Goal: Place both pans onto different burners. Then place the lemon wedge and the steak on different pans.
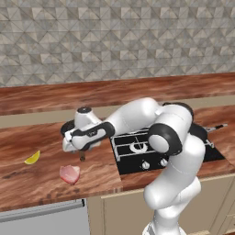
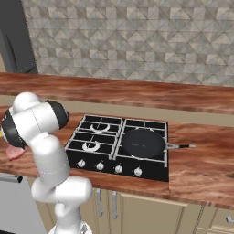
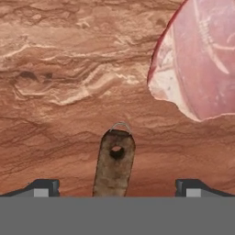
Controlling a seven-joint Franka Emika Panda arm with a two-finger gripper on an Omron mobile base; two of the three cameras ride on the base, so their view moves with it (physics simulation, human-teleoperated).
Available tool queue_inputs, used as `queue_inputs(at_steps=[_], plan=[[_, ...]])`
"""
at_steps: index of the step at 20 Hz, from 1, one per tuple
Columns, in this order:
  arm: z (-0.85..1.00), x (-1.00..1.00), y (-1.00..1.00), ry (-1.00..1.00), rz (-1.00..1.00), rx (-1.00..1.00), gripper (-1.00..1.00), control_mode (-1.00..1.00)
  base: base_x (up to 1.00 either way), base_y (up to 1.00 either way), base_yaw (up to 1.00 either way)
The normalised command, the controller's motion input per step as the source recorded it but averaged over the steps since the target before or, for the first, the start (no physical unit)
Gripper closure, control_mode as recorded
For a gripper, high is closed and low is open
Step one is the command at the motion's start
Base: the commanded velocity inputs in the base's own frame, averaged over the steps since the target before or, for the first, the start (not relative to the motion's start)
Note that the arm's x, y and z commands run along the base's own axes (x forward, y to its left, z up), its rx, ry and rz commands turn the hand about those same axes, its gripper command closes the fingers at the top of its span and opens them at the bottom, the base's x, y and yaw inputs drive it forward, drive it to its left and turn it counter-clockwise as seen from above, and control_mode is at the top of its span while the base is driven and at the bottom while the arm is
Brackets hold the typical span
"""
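Lemon wedge far left on wood counter, steak just right of it, gripper low over brown pan handle tip, jaws wide, nothing held, cooktop w/ black pan on front-right burner.

Left base view: behind-left, looking forward and down over counter and cooktop.
Right base view: behind-right, sharing the cooktop.
Hand view: close, facing the counter beside steak.
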Motion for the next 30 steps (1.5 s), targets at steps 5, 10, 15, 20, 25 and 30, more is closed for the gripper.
queue_inputs(at_steps=[5, 10, 15, 20, 25, 30], plan=[[-0.21, 0.06, 0.01, 0.0, 0.0, 0.0, -1.0, -1.0, 0.0, 0.0, 0.0], [-0.09, 0.07, 0.0, 0.0, 0.0, 0.0, -1.0, -1.0, 0.0, 0.0, 0.0], [-0.11, 0.09, 0.0, 0.0, 0.0, 0.0, -1.0, -1.0, 0.0, 0.0, 0.0], [-0.16, 0.06, 0.0, 0.0, 0.0, 0.0, -1.0, -1.0, 0.0, 0.0, 0.0], [-0.22, 0.05, 0.0, 0.0, 0.0, 0.0, -1.0, -1.0, 0.0, 0.0, 0.0], [-0.17, 0.0, 0.0, 0.0, 0.0, 0.0, 1.0, -1.0, 0.0, 0.0, 0.0]])
